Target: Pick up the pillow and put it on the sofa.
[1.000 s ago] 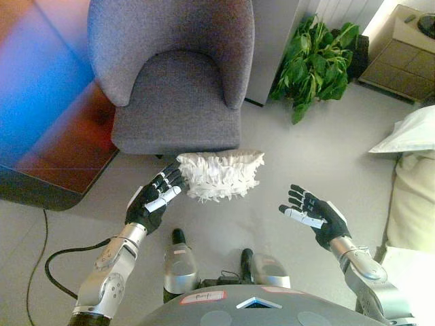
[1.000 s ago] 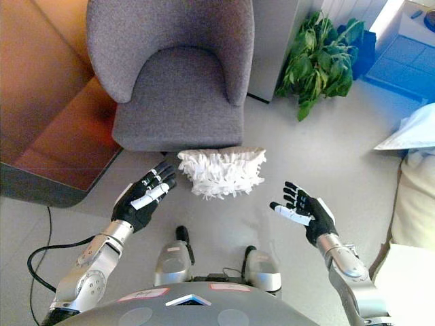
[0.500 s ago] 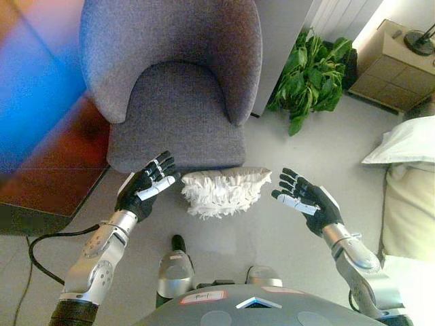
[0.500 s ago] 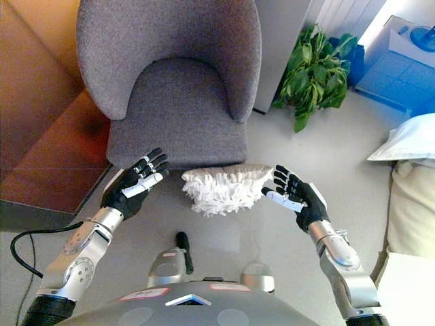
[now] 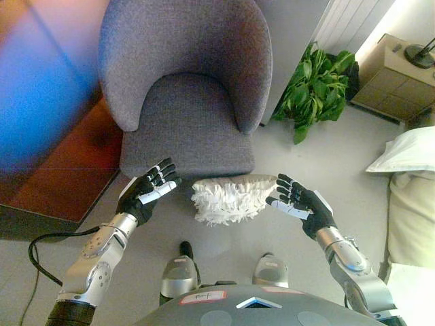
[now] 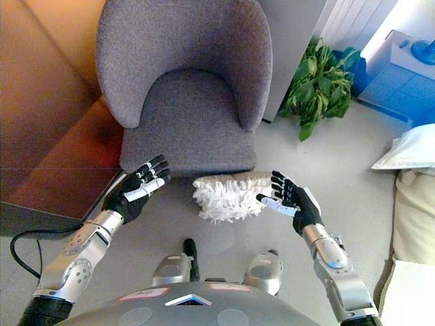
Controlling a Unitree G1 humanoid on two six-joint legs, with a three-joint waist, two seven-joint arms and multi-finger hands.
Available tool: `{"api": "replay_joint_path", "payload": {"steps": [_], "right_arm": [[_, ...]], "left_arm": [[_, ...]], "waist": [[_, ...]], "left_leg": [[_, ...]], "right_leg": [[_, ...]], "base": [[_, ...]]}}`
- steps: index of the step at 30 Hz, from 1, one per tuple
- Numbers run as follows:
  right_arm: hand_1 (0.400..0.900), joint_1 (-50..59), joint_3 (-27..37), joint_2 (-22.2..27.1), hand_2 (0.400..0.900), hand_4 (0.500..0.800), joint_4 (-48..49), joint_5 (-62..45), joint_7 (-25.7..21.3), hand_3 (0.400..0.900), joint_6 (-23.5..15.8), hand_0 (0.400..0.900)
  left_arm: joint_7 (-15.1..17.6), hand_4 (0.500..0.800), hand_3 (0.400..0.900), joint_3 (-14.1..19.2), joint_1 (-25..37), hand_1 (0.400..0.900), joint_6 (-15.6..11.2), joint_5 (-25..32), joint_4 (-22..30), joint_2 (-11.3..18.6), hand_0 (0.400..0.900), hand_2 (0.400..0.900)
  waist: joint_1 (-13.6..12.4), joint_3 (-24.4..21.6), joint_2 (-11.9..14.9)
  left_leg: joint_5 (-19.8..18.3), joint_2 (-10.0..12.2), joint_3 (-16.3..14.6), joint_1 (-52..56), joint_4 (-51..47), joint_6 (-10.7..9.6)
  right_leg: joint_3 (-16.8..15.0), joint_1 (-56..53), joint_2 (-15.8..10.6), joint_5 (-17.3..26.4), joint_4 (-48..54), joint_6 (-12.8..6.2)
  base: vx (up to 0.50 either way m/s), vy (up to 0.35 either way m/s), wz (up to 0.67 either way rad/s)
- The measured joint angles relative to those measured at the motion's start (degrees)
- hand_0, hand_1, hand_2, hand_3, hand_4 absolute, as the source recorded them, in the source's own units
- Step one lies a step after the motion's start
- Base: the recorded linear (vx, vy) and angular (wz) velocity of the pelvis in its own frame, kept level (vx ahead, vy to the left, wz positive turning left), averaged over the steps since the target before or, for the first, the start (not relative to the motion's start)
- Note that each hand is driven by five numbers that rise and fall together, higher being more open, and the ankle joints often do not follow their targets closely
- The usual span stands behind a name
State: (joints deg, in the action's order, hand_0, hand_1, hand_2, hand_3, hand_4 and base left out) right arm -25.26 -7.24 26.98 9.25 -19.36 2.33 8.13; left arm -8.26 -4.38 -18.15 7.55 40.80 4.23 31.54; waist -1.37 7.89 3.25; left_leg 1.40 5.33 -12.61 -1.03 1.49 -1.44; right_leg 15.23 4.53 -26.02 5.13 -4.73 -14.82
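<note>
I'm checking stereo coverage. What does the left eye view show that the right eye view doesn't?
Left eye only: nothing extra; the left hand merely looks nearer the pillow. Right eye only: nothing extra; that gap looks wider. Both: both hands open, the right hand at the pillow's other end, the grey armchair behind, the plant beside it.

Grey armchair (image 5: 187, 88), upper centre, seat facing cam. White ruffled pillow (image 5: 231, 197) on floor (image 5: 306, 176), just in front of seat edge. Left hand (image 5: 146, 193), fingers straight, near pillow's left end, not touching. Right hand (image 5: 302, 207), fingers straight, just beside pillow's right end. Green potted plant (image 5: 316, 85) upper right. Beige cabinet (image 5: 394, 71) far right corner.
</note>
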Motion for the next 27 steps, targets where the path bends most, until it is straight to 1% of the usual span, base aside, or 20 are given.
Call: {"api": "replay_joint_path", "payload": {"steps": [1, 2, 3, 4, 5, 6, 7, 8, 10, 12, 14, 16, 17, 19, 20, 21, 23, 25, 26, 27], "right_arm": [[0.900, 0.0, -0.1, 0.0, 0.900, 0.800, -0.6, 0.1, 0.5, 0.900, 0.1, 0.900], [0.900, -0.2, -0.4, 0.0, 0.900, 0.800, -0.8, 0.1, 0.7, 0.900, 0.2, 0.900], [0.900, -0.5, -0.6, -0.1, 0.900, 0.800, -1.2, 0.1, 1.2, 0.900, 0.2, 0.900], [0.900, -0.8, -1.2, -0.2, 0.900, 0.800, -2.1, 0.1, 1.8, 0.900, 0.2, 0.900], [0.900, -1.5, -1.5, -0.7, 0.900, 0.800, -3.2, 0.1, 2.1, 0.900, 0.1, 0.900], [0.900, -0.8, -1.2, 0.1, 0.900, 0.800, -5.4, 1.1, 2.2, 0.900, 0.5, 0.900], [0.900, -0.7, -0.2, 1.2, 0.900, 0.800, -5.8, 2.4, 2.2, 0.900, 1.0, 0.900], [0.900, -0.7, 0.7, 2.9, 0.900, 0.800, -5.8, 3.4, 2.9, 0.900, 1.3, 0.900], [0.900, -0.7, 2.7, 5.8, 0.900, 0.800, -5.7, 7.5, 5.0, 0.900, 1.3, 0.900], [0.900, -0.5, 3.3, 8.3, 0.900, 0.800, -5.7, 12.9, 5.8, 0.900, 1.4, 0.900], [0.900, -0.8, 3.2, 9.1, 0.900, 0.800, -5.8, 18.6, 6.0, 0.900, 1.3, 0.900], [0.900, -0.5, 1.9, 10.7, 0.900, 0.800, -5.7, 29.3, 6.1, 0.900, -0.4, 0.900], [0.900, -0.4, 1.9, 11.4, 0.900, 0.800, -5.7, 33.2, 6.0, 0.900, -1.1, 0.900], [0.900, 1.2, 0.5, 14.9, 0.900, 0.800, -5.7, 41.0, 5.7, 0.900, -2.5, 0.900], [0.900, 2.3, 0.1, 16.2, 0.900, 0.800, -5.7, 43.9, 5.0, 0.900, -2.9, 0.900], [0.900, 4.1, -0.7, 17.5, 0.900, 0.800, -5.8, 46.4, 4.1, 0.900, -3.0, 0.900], [0.900, 9.0, -2.5, 19.1, 0.900, 0.800, -6.6, 49.6, 2.2, 0.900, -3.5, 0.900], [0.900, 14.9, -4.5, 20.4, 0.900, 0.800, -8.5, 49.6, 0.2, 0.900, -4.0, 0.900], [0.900, 17.2, -5.5, 20.6, 0.900, 0.800, -9.6, 49.6, -1.0, 0.900, -4.1, 0.900], [0.900, 19.9, -6.4, 20.7, 0.900, 0.800, -10.5, 49.5, -2.3, 0.900, -4.3, 0.900]], "left_arm": [[0.3, 0.800, 0.900, -0.2, -0.2, 0.900, 0.0, 0.0, 0.0, 0.1, 0.900, 0.900], [0.3, 0.800, 0.900, -0.3, -0.4, 0.900, 0.0, 0.0, 0.0, 0.3, 0.900, 0.900], [0.2, 0.800, 0.900, -0.4, -0.6, 0.900, 0.0, 0.0, -0.1, 1.1, 0.900, 0.900], [0.2, 0.800, 0.900, -0.5, -0.6, 0.900, -0.1, 0.0, 0.0, 2.5, 0.900, 0.900], [0.0, 0.800, 0.900, -0.8, -0.3, 0.900, -0.3, 0.0, -0.7, 3.7, 0.900, 0.900], [0.6, 0.800, 0.900, -1.2, 0.2, 0.900, -0.1, 0.0, -2.1, 1.3, 0.900, 0.900], [0.6, 0.800, 0.900, -1.7, -0.7, 0.900, 0.0, 0.1, -1.8, -0.5, 0.900, 0.900], [0.6, 0.800, 0.900, -2.2, -1.9, 0.900, 0.1, 0.3, -1.5, -1.6, 0.900, 0.900], [-0.1, 0.800, 0.900, -2.4, -3.8, 0.900, 0.5, 0.5, -1.3, -3.3, 0.900, 0.900], [-0.4, 0.800, 0.900, -2.3, -4.8, 0.900, 0.5, 0.5, -0.8, -3.3, 0.900, 0.900], [-0.4, 0.800, 0.900, -1.9, -4.2, 0.900, 0.5, 0.5, -0.8, -2.7, 0.900, 0.900], [-0.5, 0.800, 0.900, -1.3, -3.3, 0.900, 0.5, 0.5, -0.8, -0.9, 0.900, 0.900], [-0.6, 0.800, 0.900, -1.1, -2.9, 0.900, 0.5, 0.5, -0.8, 0.1, 0.900, 0.900], [-1.0, 0.800, 0.900, -0.6, -2.6, 0.900, 0.5, 0.5, -0.8, 2.7, 0.900, 0.900], [-1.1, 0.800, 0.900, -0.6, -2.2, 0.900, 0.4, 0.6, -0.8, 3.5, 0.900, 0.900], [-1.2, 0.800, 0.900, -0.6, -1.5, 0.900, 0.4, 0.6, -0.8, 4.0, 0.900, 0.900], [-1.3, 0.800, 0.900, -1.3, 1.0, 0.900, 0.0, 0.6, -0.8, 4.4, 0.900, 0.900], [-1.5, 0.800, 0.900, -3.0, 5.3, 0.900, -1.3, 1.6, -0.8, 4.7, 0.900, 0.900], [-1.4, 0.800, 0.900, -3.6, 7.2, 0.900, -2.4, 2.5, -0.7, 4.6, 0.900, 0.900], [-1.3, 0.800, 0.900, -4.4, 9.2, 0.900, -4.1, 3.4, -0.7, 4.8, 0.900, 0.900]], "waist": [[0.5, -0.3, 0.5], [1.1, -0.7, 1.2], [1.5, -1.1, 2.3], [1.4, -1.6, 4.3], [1.5, -2.4, 6.4], [1.4, -2.7, 4.3], [1.1, -2.8, 2.0], [1.1, -2.7, 0.6], [1.6, -2.6, -1.7], [2.7, -2.5, -2.0], [2.7, -2.2, -1.4], [2.7, -1.2, -0.1], [2.6, -0.9, 0.3], [2.5, -0.1, 0.6], [2.5, 0.4, 0.6], [2.4, 0.9, 0.4], [2.4, 2.7, -0.8], [2.2, 5.9, -2.3], [2.4, 7.7, -2.8], [2.2, 9.5, -3.0]], "left_leg": [[0.2, 0.3, 1.3, 0.0, -0.1, -0.5], [0.5, 0.5, 2.3, 0.0, -0.3, -1.4], [1.1, 0.8, 3.4, 0.3, -0.8, -3.4], [1.4, 1.3, 3.3, 0.3, -1.1, -4.9], [1.9, 1.8, 2.5, 0.2, -1.1, -6.8], [2.0, 5.1, 2.3, 0.5, -1.4, -7.3], [2.2, 7.7, 1.7, 1.2, -1.1, -6.8], [2.3, 9.0, 1.0, 1.5, -1.1, -6.6], [2.8, 10.0, -0.3, 3.0, -2.4, -6.9], [3.3, 10.1, -0.3, 3.8, -2.9, -8.3], [3.4, 10.0, -0.3, 4.4, -3.3, -9.7], [3.7, 9.7, -0.1, 4.2, -3.4, -10.8], [3.8, 9.4, -0.1, 4.0, -3.4, -11.0], [3.7, 8.8, 0.8, 2.9, -3.0, -10.7], [3.5, 8.5, 1.5, 1.8, -2.4, -10.4], [3.3, 8.5, 1.9, 0.4, -1.7, -10.1], [3.4, 8.6, 3.2, -3.3, 0.2, -9.8], [3.7, 8.9, 4.9, -8.8, 3.9, -9.2], [3.8, 9.0, 5.5, -11.4, 5.6, -9.1], [3.8, 9.1, 6.1, -14.3, 7.8, -8.9]], "right_leg": [[-0.7, -0.4, -0.8, 1.2, 2.9, 0.18], [-1.1, -1.1, -0.9, 2.1, 4.5, 0.64], [-1.0, -2.4, -0.6, 2.9, 5.8, 1.49], [-1.1, -3.6, -0.3, 3.2, 5.7, 1.86], [-1.5, -4.7, 0.3, 2.8, 5.8, -1.06], [-0.5, -5.6, 2.9, 1.5, 5.9, 0.31], [0.0, -6.0, 5.6, 1.0, 6.0, 1.03], [0.3, -6.5, 7.2, 0.8, 6.2, 1.61], [0.6, -7.4, 8.9, 0.5, 6.2, 1.90], [0.7, -8.9, 9.0, 0.0, 6.5, 1.68], [0.8, -9.5, 9.0, -0.3, 6.8, 1.39], [1.0, -9.7, 8.6, -0.4, 6.8, 1.17], [1.1, -9.7, 8.3, -0.4, 6.7, 1.12], [1.2, -9.3, 7.5, -0.7, 5.9, 0.68], [1.1, -8.6, 6.9, -1.1, 5.0, 0.26], [0.8, -7.3, 6.6, -1.6, 3.7, 0.25], [0.6, -3.7, 6.1, -2.4, 0.6, 0.48], [0.5, 1.0, 5.8, -3.3, -3.6, 0.95], [0.3, 3.3, 5.2, -4.0, -6.0, 1.13], [0.1, 6.1, 4.8, -4.9, -8.9, 1.32]], "base": [[0.14, -0.223, 0.32], [0.15, -0.221, 0.35], [0.15, -0.217, 0.37], [0.17, -0.200, 0.34], [0.19, -0.178, 0.30], [0.19, -0.140, 0.24], [0.19, -0.119, 0.20], [0.17, -0.099, 0.19], [0.13, -0.082, 0.22], [0.08, -0.049, 0.26], [0.06, -0.031, 0.32], [0.02, -0.019, 0.35], [-0.02, -0.026, 0.38], [-0.09, -0.046, 0.32], [-0.15, -0.088, 0.28], [-0.15, -0.106, 0.24], [-0.25, -0.125, 0.21], [-0.32, -0.072, 0.16], [-0.29, -0.033, 0.17], [-0.22, -0.028, 0.15]]}}
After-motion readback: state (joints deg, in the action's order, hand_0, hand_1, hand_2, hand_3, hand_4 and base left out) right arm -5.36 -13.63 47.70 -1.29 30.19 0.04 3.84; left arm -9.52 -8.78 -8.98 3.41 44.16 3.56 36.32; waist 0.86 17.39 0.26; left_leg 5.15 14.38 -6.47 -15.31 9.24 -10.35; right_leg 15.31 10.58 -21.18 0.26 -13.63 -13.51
